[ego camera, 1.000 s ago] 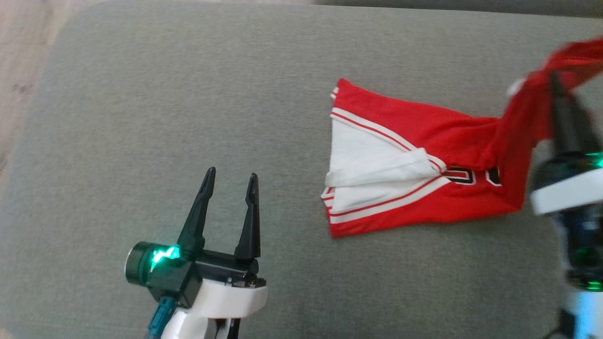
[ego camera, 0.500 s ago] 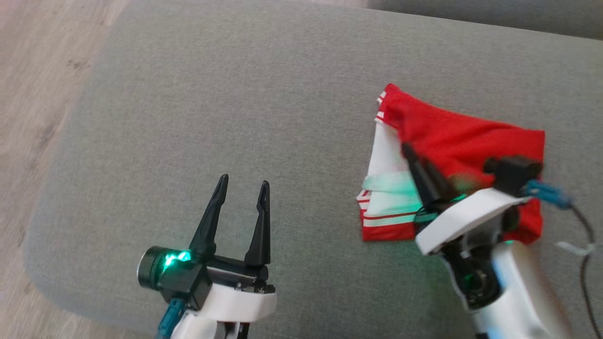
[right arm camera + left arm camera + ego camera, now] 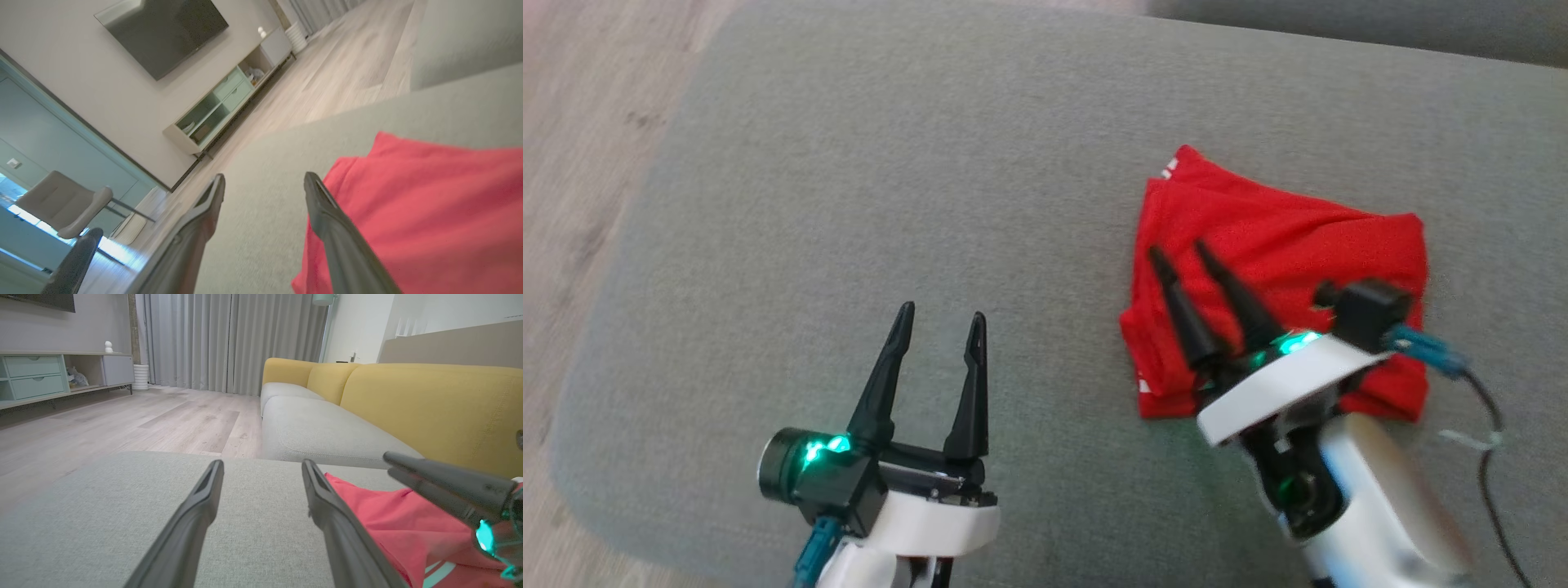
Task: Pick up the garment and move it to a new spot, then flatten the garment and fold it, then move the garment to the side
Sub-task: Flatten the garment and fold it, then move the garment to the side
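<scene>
- Red garment [image 3: 1282, 245] lies folded on the grey cushion [image 3: 931, 163] in the head view; right gripper [image 3: 1178, 250] spread over its edge, empty.
- Left wrist view: left gripper [image 3: 263, 463] spread, idle beside it.
- Right wrist view: best lift clear without snagging the fold.

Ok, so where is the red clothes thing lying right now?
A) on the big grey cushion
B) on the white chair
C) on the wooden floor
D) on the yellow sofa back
A: the head view shows the red garment folded up and resting flat on the grey cushion.
</scene>
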Controlling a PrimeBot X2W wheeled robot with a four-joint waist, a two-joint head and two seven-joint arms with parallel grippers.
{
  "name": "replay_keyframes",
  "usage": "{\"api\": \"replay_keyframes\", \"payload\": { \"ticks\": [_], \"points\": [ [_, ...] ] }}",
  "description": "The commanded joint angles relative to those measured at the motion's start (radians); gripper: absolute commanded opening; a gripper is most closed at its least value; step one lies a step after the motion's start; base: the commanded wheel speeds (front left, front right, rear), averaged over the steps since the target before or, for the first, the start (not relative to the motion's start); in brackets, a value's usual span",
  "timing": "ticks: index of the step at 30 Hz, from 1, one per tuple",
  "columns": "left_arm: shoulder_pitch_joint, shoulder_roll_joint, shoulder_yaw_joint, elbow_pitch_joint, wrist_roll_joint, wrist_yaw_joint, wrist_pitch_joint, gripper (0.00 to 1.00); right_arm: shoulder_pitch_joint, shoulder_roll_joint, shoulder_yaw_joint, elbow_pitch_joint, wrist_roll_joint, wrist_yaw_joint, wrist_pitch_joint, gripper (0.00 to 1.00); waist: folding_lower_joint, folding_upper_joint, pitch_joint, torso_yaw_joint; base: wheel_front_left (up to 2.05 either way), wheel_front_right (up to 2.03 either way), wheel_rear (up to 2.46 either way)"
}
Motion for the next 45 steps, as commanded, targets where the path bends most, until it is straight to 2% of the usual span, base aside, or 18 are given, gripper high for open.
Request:
{"api": "replay_keyframes", "payload": {
  "ticks": [1,4,7,11,15,19,26,33,45],
  "points": [
    [-0.001,-0.003,0.038,-0.034,0.000,0.007,-0.005,1.00,-0.018,0.011,-0.005,-0.058,-0.040,-0.001,-0.024,1.00,0.0000,0.0000,-0.009,-0.018,0.00,0.00,0.00],
    [0.004,-0.003,0.055,-0.038,0.010,0.009,-0.005,1.00,0.015,-0.030,-0.077,-0.119,-0.140,-0.001,-0.076,1.00,0.0000,0.0000,-0.021,-0.041,0.00,0.00,0.00],
    [0.015,-0.003,0.077,-0.041,0.015,0.013,-0.005,1.00,0.069,-0.071,-0.180,-0.151,-0.174,-0.001,-0.132,1.00,0.0000,0.0000,-0.039,-0.063,0.00,0.00,0.00],
    [0.039,-0.003,0.105,-0.041,0.020,0.012,-0.005,1.00,0.141,-0.123,-0.291,-0.137,-0.203,-0.001,-0.196,1.00,0.0000,0.0000,-0.071,-0.088,0.00,0.00,0.00],
    [0.075,-0.003,0.133,-0.036,0.025,0.012,-0.005,1.00,0.219,-0.151,-0.350,-0.100,-0.222,-0.001,-0.247,1.00,0.0000,0.0000,-0.117,-0.109,0.00,0.00,0.00],
    [0.122,-0.003,0.159,-0.033,0.021,0.009,-0.005,1.00,0.299,-0.179,-0.337,-0.065,-0.284,-0.001,-0.275,1.00,0.0000,0.0000,-0.167,-0.127,0.00,0.00,0.00],
    [0.201,-0.003,0.192,-0.023,0.043,0.005,-0.005,1.00,0.384,-0.143,-0.323,-0.074,-0.339,-0.001,-0.280,1.00,0.0000,0.0000,-0.218,-0.156,0.00,0.00,0.00],
    [0.225,-0.003,0.206,-0.019,0.057,-0.006,-0.005,1.00,0.410,-0.110,-0.328,-0.084,-0.367,-0.001,-0.280,1.00,0.0000,0.0000,-0.231,-0.159,0.00,0.00,0.00],
    [0.229,-0.003,0.202,-0.004,0.061,-0.004,-0.005,1.00,0.417,-0.108,-0.325,-0.094,-0.385,-0.001,-0.280,1.00,0.0000,0.0000,-0.224,-0.157,0.00,0.00,0.00]
  ]
}}
